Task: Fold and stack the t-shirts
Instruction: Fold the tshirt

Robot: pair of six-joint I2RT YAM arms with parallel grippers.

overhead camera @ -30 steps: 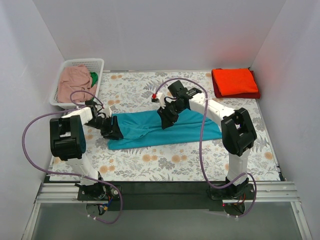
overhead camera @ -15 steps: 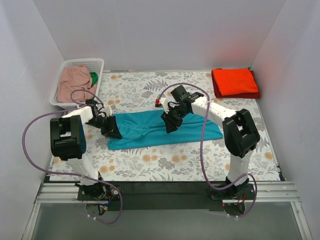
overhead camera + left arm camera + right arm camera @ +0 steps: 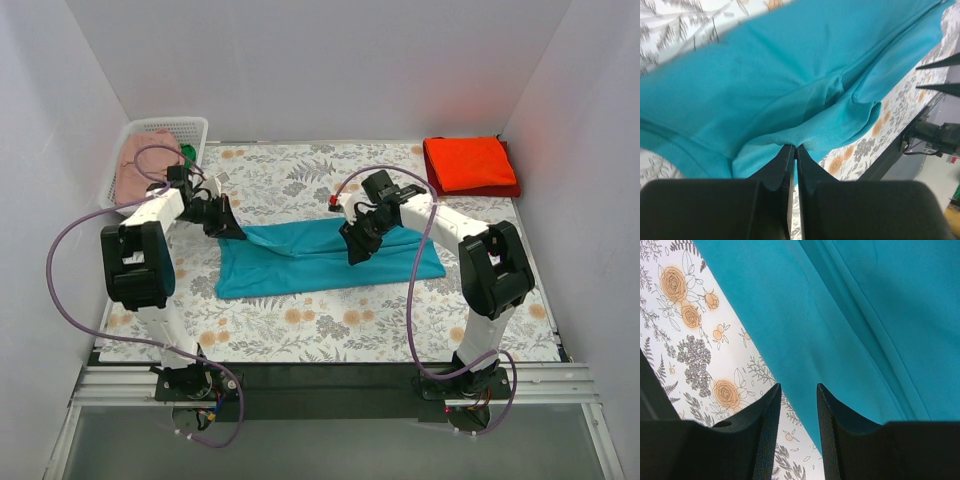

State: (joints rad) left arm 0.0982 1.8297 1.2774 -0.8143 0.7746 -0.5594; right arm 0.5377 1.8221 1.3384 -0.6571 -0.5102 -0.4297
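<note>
A teal-blue t-shirt [image 3: 320, 255] lies folded lengthwise across the middle of the table. My left gripper [image 3: 228, 228] is shut on its upper left edge and holds that edge raised; the pinched cloth [image 3: 805, 137] bunches at the fingertips in the left wrist view. My right gripper [image 3: 357, 252] is open and empty, just above the shirt's middle; in the right wrist view the shirt's edge [image 3: 790, 340] runs between the fingers. A folded orange-red t-shirt [image 3: 470, 163] lies at the back right. A dusty pink t-shirt [image 3: 140, 165] and a bit of green cloth [image 3: 188, 152] sit in the basket.
A white lattice basket [image 3: 160, 130] stands at the back left. The floral table cloth [image 3: 340, 320] covers the table. White walls close in the left, back and right. A dark red cloth edge [image 3: 440, 185] shows under the orange-red shirt.
My left gripper has moved up and back from the shirt's left end, carrying its edge with it. My right gripper has shifted right and nearer along the shirt.
</note>
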